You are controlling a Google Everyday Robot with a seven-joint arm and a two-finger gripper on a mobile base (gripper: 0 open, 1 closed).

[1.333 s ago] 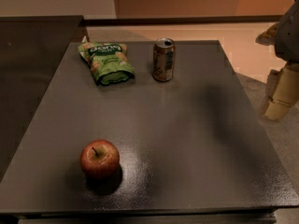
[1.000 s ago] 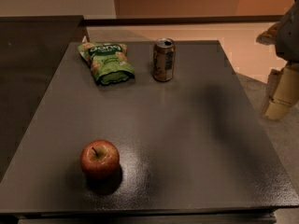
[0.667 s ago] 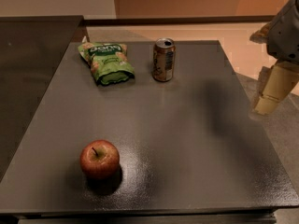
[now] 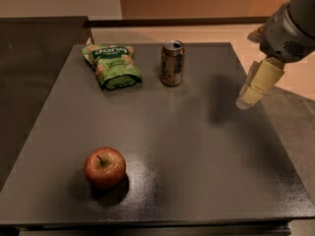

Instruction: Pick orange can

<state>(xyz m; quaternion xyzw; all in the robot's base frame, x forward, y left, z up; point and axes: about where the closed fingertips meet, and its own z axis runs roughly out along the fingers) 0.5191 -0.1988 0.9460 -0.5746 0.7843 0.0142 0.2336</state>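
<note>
The can stands upright at about 12 o'clock on the dark surface, silver top up, with open space on all sides. The bag lies near it, toward 9 o'clock from the can but not touching. The apple sits well apart at 7 o'clock.

The hand hangs above the surface's edge at about 3 o'clock, well apart from the can and pointing down toward the surface. It is fully open. It holds nothing.

Risks, as I judge them:
- The can is tall and narrow. A sideways approach from 3 o'clock that meets its wall before the hand is set around it could tip it or push it toward the bag.
- A grip too near the silver rim could let it slip or swing when lifted.
- Coming in too low could scrape the surface.
- Overshooting toward 9 o'clock could catch the bag instead.

Writing: the bag carries a white word on its dark green top band, but I cannot read it with confidence. The can's label shows pale and dark patches on orange-brown, with no legible text.
</note>
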